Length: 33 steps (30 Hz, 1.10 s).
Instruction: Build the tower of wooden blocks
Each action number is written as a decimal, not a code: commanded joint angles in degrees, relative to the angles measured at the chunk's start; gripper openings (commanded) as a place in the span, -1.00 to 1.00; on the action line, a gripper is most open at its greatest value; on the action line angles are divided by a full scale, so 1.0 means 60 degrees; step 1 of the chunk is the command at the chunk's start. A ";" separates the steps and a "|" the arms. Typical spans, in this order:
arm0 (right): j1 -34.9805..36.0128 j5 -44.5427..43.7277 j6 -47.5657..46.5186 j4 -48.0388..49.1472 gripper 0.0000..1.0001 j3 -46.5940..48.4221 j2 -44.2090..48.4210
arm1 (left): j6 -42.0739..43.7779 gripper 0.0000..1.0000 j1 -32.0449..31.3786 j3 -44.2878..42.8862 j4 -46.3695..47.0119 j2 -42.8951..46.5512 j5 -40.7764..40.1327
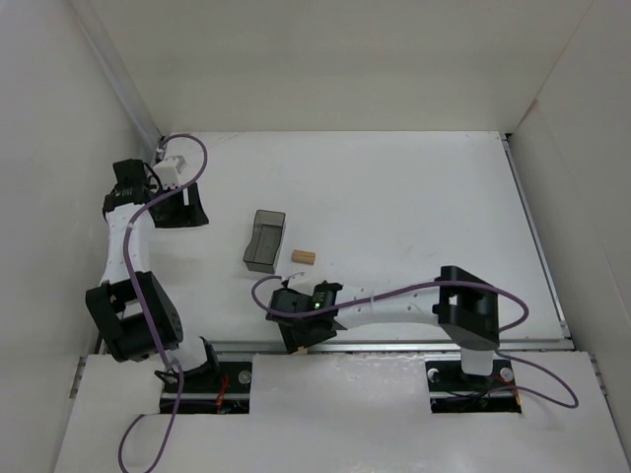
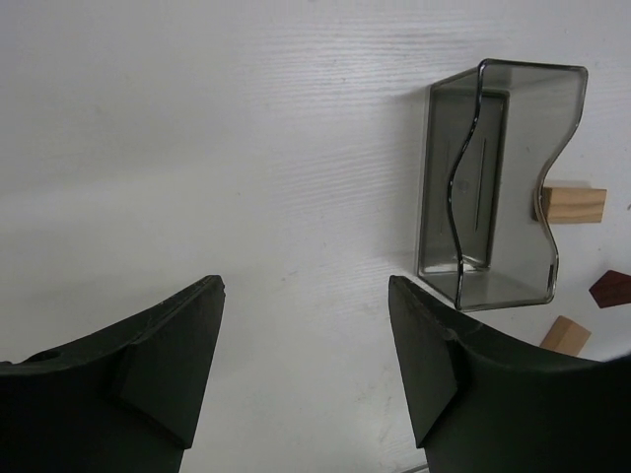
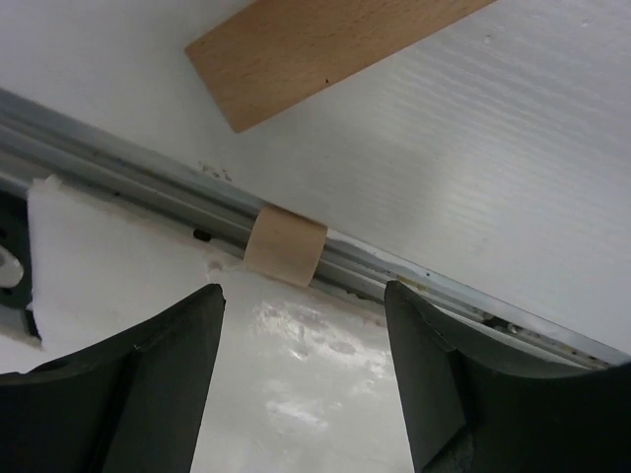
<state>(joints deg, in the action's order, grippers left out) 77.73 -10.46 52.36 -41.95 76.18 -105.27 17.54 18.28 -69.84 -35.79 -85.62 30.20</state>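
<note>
My left gripper (image 1: 189, 211) is open and empty over bare table at the far left, its fingers (image 2: 187, 335) apart. Its wrist view shows a tan block (image 2: 574, 205) behind the bin, a dark red-brown cube (image 2: 611, 289) and a small tan piece (image 2: 565, 335). The tan block (image 1: 303, 256) also shows from above. My right gripper (image 1: 299, 337) is open and empty at the table's near edge. In its wrist view a pale tan plank (image 3: 325, 49) lies flat on the table, and a small tan piece (image 3: 286, 246) sits on the metal rail just beyond its fingertips (image 3: 197, 325).
A dark grey see-through bin (image 1: 264, 240) stands empty at centre left, also in the left wrist view (image 2: 498, 187). A metal rail (image 3: 118, 163) runs along the table's near edge, with a white board below it. White walls enclose the table.
</note>
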 commanded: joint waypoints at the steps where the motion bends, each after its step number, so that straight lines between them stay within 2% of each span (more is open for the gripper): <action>1: 0.0212 0.0031 0.0970 -0.0095 0.43 0.0762 -0.0646 | 0.0196 0.30 0.0014 -0.0063 -0.0054 0.1086 -0.0243; 3: 0.0374 -0.0495 0.1204 -0.0418 0.43 0.1407 -0.1055 | 0.0299 0.30 0.0014 -0.0063 -0.0055 0.1495 -0.0125; 7: 0.0462 -0.0498 0.1717 -0.1020 0.43 0.1921 -0.1585 | 0.0503 0.32 0.0014 -0.0063 -0.0451 0.2024 -0.0330; 11: 0.0462 -0.0674 0.2462 -0.1692 0.32 0.1733 -0.1702 | 0.0724 0.32 0.0014 0.0039 -0.0786 0.2259 -0.0243; 15: 0.0462 -0.0674 0.3094 -0.1694 0.26 0.1074 -0.1439 | 0.0812 0.32 0.0014 0.0127 -0.0876 0.2259 -0.0155; 18: 0.0462 -0.0850 0.3095 -0.1606 0.19 0.0985 -0.1336 | 0.0812 0.32 0.0014 0.0127 -0.0876 0.2259 0.0020; 21: 0.0462 -0.0967 0.2614 -0.1606 0.12 0.1700 -0.1862 | 0.0812 0.32 0.0014 0.0127 -0.0788 0.2171 0.0021; 24: 0.0462 -0.0967 0.2377 -0.1723 -0.05 0.2142 -0.2170 | 0.0812 0.32 0.0014 0.0127 -0.0788 0.2171 -0.0066; 27: 0.0462 -0.1055 0.2275 -0.1723 -0.56 0.2142 -0.2055 | 0.0899 0.32 0.0014 0.0127 -0.0788 0.2084 -0.0169; 29: 0.0462 -0.1259 0.2275 -0.1723 -0.75 0.2039 -0.1909 | 0.0900 0.32 0.0014 0.0127 -0.0875 0.2083 -0.0169; 33: 0.0462 -0.1610 0.2275 -0.1942 -0.84 0.2184 -0.1499 | 0.1002 0.32 0.0014 0.0040 -0.0876 0.2083 -0.0169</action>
<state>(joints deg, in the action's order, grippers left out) 80.34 -15.88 66.41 -51.18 87.07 -117.47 22.26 18.28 -69.60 -40.49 -73.41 28.60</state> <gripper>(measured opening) 0.394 0.659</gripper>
